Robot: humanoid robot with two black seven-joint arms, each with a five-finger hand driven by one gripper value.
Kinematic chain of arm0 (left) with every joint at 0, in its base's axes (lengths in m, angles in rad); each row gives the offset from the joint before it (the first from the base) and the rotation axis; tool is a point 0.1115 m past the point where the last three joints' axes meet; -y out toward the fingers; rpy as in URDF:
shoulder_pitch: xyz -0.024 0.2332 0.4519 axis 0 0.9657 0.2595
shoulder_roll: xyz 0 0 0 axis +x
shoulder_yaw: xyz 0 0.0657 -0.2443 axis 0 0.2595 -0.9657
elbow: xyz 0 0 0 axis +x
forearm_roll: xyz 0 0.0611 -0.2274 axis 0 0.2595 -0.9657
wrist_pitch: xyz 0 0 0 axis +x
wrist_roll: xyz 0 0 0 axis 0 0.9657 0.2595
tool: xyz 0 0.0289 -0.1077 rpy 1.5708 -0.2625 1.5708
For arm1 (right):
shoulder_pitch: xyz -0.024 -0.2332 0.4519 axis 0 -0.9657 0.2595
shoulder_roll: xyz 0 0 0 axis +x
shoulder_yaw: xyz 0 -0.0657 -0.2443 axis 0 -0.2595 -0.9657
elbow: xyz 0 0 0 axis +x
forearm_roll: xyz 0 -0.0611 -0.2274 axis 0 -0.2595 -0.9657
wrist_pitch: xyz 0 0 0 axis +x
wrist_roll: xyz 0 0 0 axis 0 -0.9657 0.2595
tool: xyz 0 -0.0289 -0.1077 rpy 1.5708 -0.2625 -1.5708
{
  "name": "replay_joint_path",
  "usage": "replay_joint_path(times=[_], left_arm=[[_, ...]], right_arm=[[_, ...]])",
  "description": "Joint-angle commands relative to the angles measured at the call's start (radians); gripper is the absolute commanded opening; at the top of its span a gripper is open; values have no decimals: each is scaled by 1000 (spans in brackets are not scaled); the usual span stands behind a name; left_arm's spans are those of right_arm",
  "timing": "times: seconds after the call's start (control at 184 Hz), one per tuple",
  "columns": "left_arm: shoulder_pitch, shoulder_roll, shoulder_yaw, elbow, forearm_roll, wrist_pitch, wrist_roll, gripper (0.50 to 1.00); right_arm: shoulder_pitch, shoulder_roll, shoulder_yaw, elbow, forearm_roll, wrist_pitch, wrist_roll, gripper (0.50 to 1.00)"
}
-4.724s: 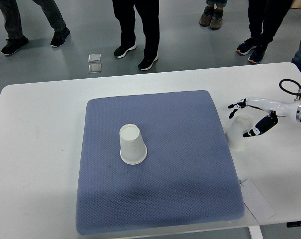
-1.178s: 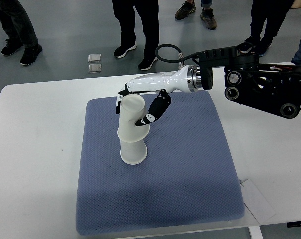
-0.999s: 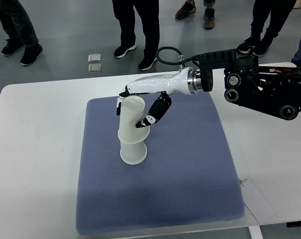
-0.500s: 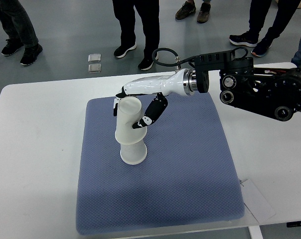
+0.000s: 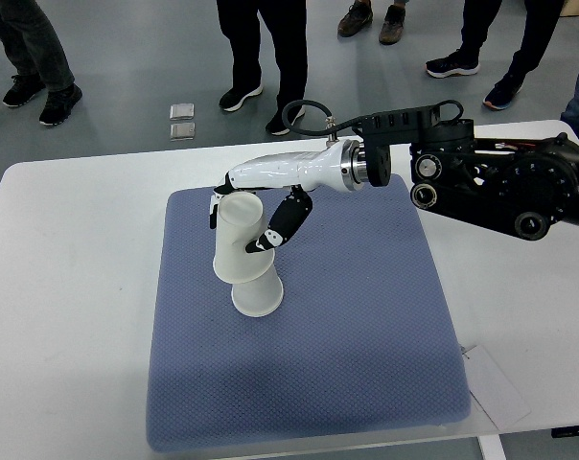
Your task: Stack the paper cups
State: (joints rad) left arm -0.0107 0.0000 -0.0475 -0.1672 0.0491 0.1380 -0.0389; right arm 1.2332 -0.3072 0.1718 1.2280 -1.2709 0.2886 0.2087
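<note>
A white table [image 5: 69, 287] stands on a grey floor, with a blue-grey padded mat [image 5: 366, 335] covering its middle and the legs and shoes of several standing people [image 5: 266, 57] along the far edge at twelve o'clock. The right hand [image 5: 246, 216], white with black finger joints, reaches in from the three o'clock side on a dark, heavy arm [image 5: 491, 182] and is closed around an inverted paper cup [image 5: 237, 240], its thumb pressed on the near side and the other fingers wrapped round the far side, mostly hidden by the cup. That held cup tilts toward nine o'clock and sits over the top of a second inverted paper cup [image 5: 258, 295] resting on the mat, so only the lower cup's wide rim band shows; whether the two are fully seated together cannot be told. The lower cup lies at about six o'clock from the hand, just below it. A white card [image 5: 496, 383] lies on the table at the mat's four o'clock corner.
</note>
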Motion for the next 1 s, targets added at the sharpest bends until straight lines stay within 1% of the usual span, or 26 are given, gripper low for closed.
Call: replay_joint_path(times=[0.0, 0.011, 0.022, 0.033, 0.038, 0.043, 0.081, 0.087, 0.092, 0.098, 0.136, 0.141, 0.233, 0.239, 0.244, 0.25, 0.255, 0.271, 0.309, 0.32, 0.326, 0.337, 0.391, 0.728, 0.918, 0.994], left_arm=[[0, 0, 0, 0, 0, 0, 1, 1000], [0, 0, 0, 0, 0, 0, -1, 1000], [0, 0, 0, 0, 0, 0, -1, 1000], [0, 0, 0, 0, 0, 0, 1, 1000], [0, 0, 0, 0, 0, 0, 1, 1000], [0, 0, 0, 0, 0, 0, -1, 1000], [0, 0, 0, 0, 0, 0, -1, 1000], [0, 0, 0, 0, 0, 0, -1, 1000], [0, 0, 0, 0, 0, 0, -1, 1000], [0, 0, 0, 0, 0, 0, -1, 1000], [0, 0, 0, 0, 0, 0, 1, 1000], [0, 0, 0, 0, 0, 0, 1, 1000], [0, 0, 0, 0, 0, 0, 1, 1000], [0, 0, 0, 0, 0, 0, 1, 1000], [0, 0, 0, 0, 0, 0, 1, 1000], [0, 0, 0, 0, 0, 0, -1, 1000], [0, 0, 0, 0, 0, 0, -1, 1000], [0, 0, 0, 0, 0, 0, 1, 1000], [0, 0, 0, 0, 0, 0, -1, 1000], [0, 0, 0, 0, 0, 0, 1, 1000], [0, 0, 0, 0, 0, 0, 1, 1000], [0, 0, 0, 0, 0, 0, -1, 1000], [0, 0, 0, 0, 0, 0, -1, 1000], [0, 0, 0, 0, 0, 0, 1, 1000], [0, 0, 0, 0, 0, 0, -1, 1000], [0, 0, 0, 0, 0, 0, -1, 1000]], right_arm=[[-12, 5, 0, -4, -1, 0, 1, 558], [-15, 8, 0, -5, -2, 0, 1, 590], [-15, 8, 0, -5, -2, 0, 1, 590], [-18, 13, -2, -5, -4, -2, 1, 619], [-18, 13, -2, -5, -4, -2, 1, 619], [-20, 14, -2, -5, -4, -2, 1, 633], [-23, 17, -2, -7, -5, -5, 1, 670], [-23, 19, -2, -9, -5, -6, 1, 682], [-23, 19, -2, -9, -5, -6, 1, 682], [-24, 19, -2, -10, -5, -8, 1, 694], [-26, 20, -2, -12, -7, -9, 1, 729], [-26, 20, -2, -12, -7, -9, 1, 743], [-29, 20, -2, -13, -7, -11, 1, 803], [-29, 20, -2, -13, -7, -11, 1, 815], [-29, 20, -2, -13, -7, -11, 1, 815], [-29, 20, -2, -13, -7, -11, 1, 829], [-29, 20, -2, -13, -7, -11, 1, 829], [-29, 20, -2, -13, -7, -11, 1, 852], [-29, 20, -2, -13, -7, -9, 1, 870], [-28, 20, -2, -13, -7, -9, 1, 883], [-29, 20, -2, -13, -5, -9, 1, 899], [-28, 20, -2, -13, -5, -9, 1, 909], [-28, 20, -2, -15, -4, -9, 1, 915], [-23, 17, 0, -15, 1, 1, 3, 915], [-21, -33, 51, -22, 42, -8, 1, 913], [-29, -66, 117, -62, 128, 4, -5, 913]])
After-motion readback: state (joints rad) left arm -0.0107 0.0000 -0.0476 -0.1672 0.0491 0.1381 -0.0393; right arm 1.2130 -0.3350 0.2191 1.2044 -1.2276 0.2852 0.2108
